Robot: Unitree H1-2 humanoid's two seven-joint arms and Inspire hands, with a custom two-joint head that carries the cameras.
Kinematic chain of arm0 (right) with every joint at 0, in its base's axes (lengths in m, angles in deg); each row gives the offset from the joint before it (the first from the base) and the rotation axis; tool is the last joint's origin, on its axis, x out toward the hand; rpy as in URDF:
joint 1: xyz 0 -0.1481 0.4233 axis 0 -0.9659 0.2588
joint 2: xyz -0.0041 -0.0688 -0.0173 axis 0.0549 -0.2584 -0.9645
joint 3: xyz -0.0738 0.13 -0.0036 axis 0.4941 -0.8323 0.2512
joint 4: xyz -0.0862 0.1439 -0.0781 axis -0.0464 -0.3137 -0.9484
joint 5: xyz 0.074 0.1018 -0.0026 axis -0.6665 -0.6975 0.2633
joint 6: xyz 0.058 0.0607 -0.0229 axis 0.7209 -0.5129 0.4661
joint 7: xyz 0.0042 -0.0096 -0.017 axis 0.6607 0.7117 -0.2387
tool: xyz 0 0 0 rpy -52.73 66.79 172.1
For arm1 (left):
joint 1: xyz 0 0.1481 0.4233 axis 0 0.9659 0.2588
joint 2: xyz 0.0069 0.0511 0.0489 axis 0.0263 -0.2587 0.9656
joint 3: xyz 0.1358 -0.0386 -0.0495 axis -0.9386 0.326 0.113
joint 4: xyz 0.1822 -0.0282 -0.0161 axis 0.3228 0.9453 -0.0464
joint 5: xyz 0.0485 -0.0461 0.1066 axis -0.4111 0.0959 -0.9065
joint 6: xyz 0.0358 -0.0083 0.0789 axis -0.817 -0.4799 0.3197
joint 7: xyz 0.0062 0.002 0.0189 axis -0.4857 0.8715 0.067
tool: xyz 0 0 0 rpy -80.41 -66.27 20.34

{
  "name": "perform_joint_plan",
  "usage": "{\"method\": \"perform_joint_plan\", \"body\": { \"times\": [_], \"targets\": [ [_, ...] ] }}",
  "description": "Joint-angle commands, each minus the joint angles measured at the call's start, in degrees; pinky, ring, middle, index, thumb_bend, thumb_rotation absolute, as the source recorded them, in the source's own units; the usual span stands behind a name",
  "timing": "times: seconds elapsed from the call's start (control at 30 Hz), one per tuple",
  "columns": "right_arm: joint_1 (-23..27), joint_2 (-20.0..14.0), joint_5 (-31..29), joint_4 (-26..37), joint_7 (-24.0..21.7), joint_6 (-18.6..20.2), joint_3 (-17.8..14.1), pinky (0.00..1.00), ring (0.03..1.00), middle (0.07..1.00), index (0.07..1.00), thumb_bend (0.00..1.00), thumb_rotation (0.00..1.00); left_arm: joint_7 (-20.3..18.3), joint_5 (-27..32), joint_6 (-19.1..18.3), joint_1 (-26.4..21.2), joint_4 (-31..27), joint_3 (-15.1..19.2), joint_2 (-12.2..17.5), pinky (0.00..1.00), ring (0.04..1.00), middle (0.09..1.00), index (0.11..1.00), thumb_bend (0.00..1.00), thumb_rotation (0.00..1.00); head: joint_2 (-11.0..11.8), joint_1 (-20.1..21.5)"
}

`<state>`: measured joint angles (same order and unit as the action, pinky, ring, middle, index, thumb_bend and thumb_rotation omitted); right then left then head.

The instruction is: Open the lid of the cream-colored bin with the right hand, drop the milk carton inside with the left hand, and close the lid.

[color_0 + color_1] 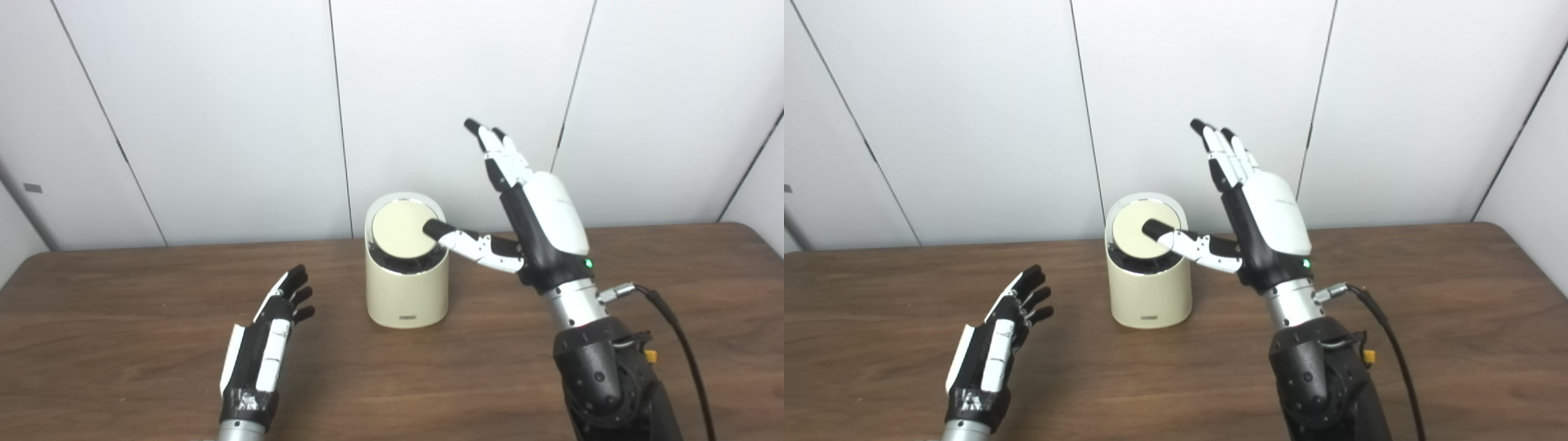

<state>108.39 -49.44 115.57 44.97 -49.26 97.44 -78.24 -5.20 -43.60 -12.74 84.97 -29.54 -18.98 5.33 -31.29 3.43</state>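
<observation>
Nearest the camera, the left hand lay open and empty over the table, fingers apart and pointing toward the bin, well short of it. Beyond its fingertips stood the cream-colored bin, its lid tilted slightly, the thumb tip of the right hand in the air above it while the other fingers stretched straight up, holding nothing. No milk carton was visible anywhere. A hard sideways thumb press could probably tip or shove the light bin. Nothing else crowded it; only the wall panels behind.
</observation>
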Motion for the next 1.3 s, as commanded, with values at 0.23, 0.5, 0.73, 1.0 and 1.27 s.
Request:
{"method": "perform_joint_plan", "body": {
  "times": [0.23, 0.5, 0.73, 1.0, 1.27],
  "targets": [
    [-11.16, 4.84, -20.08, -2.97, 7.52, -9.44, -4.16, 0.77, 0.847, 0.849, 0.825, 0.26, 0.81, 1.21, -0.76, 1.60, -1.12, -2.68, 0.99, -0.68, 0.83, 0.866, 0.895, 0.914, 0.25, 0.88, -0.51, -0.16],
    [-17.45, 9.58, -28.27, -4.57, 9.12, -9.00, -4.49, 0.72, 0.804, 0.800, 0.768, 0.23, 0.50, 1.07, -0.39, 3.64, -0.22, -2.20, 1.61, -0.80, 0.82, 0.858, 0.879, 0.891, 0.20, 0.79, -0.65, -0.50],
    [-22.53, 11.02, -31.14, -7.48, 9.76, -8.21, -6.08, 0.66, 0.745, 0.755, 0.727, 0.23, 0.34, 1.42, 1.51, 4.54, 1.27, -1.52, 3.36, -0.98, 0.77, 0.821, 0.841, 0.841, 0.25, 0.63, -1.40, -1.41],
    [-24.83, 11.45, -31.28, -8.14, 9.35, -5.92, -4.60, 0.64, 0.734, 0.735, 0.715, 0.19, 0.22, 1.69, 2.40, 4.95, 4.03, -2.13, 4.45, -0.69, 0.75, 0.810, 0.828, 0.827, 0.22, 0.59, -1.90, -2.48],
    [-26.64, 10.82, -32.56, -5.65, 8.68, -3.71, -4.52, 0.65, 0.737, 0.741, 0.720, 0.22, 0.26, 3.15, -1.10, 4.08, 8.02, -6.03, 4.47, -0.96, 0.74, 0.811, 0.821, 0.823, 0.23, 0.57, -3.36, -3.42]
  ]
}}
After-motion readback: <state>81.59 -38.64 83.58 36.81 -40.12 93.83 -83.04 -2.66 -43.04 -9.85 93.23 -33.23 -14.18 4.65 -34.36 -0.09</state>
